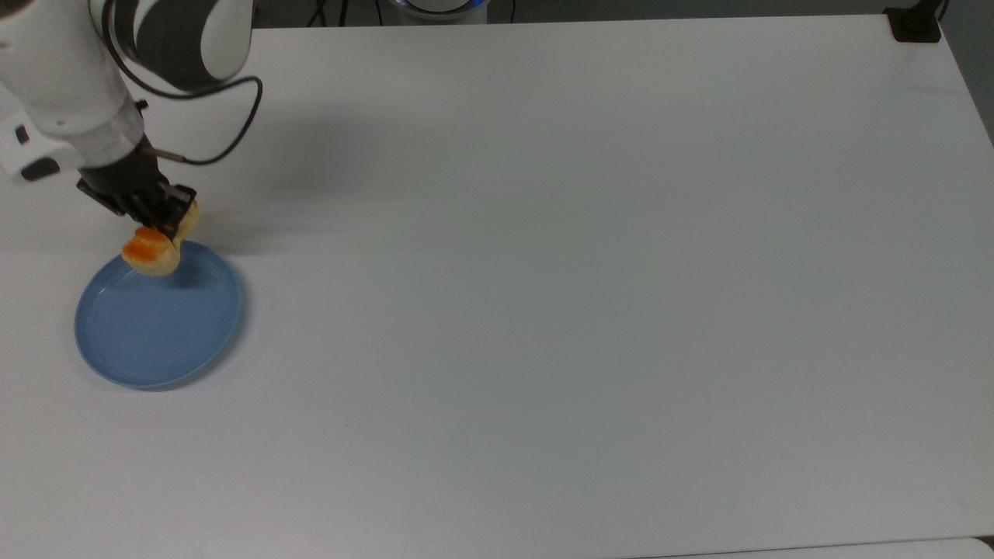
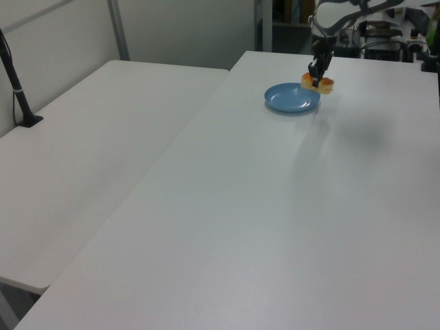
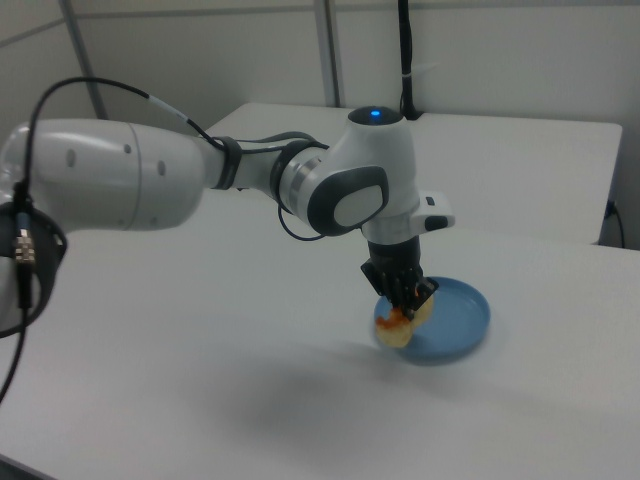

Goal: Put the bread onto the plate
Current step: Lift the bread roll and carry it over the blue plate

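The bread (image 1: 153, 252), a pale roll with orange glaze, hangs tilted in the air with my gripper (image 1: 168, 227) shut on it. It sits over the far rim of the round light-blue plate (image 1: 159, 330) at the top view's left. In the left view the bread (image 2: 322, 84) hovers at the plate's (image 2: 290, 100) right edge under the gripper (image 2: 317, 80). The right view has the gripper (image 3: 408, 305) holding the bread (image 3: 399, 327) at the left rim of the plate (image 3: 460, 322), slightly above the table.
The white table (image 1: 582, 272) spreads wide to the top view's right of the plate. A black mount (image 1: 915, 23) stands at the top view's far right corner. A second white table (image 2: 89, 137) with a black post (image 2: 15, 82) adjoins at the left view's left.
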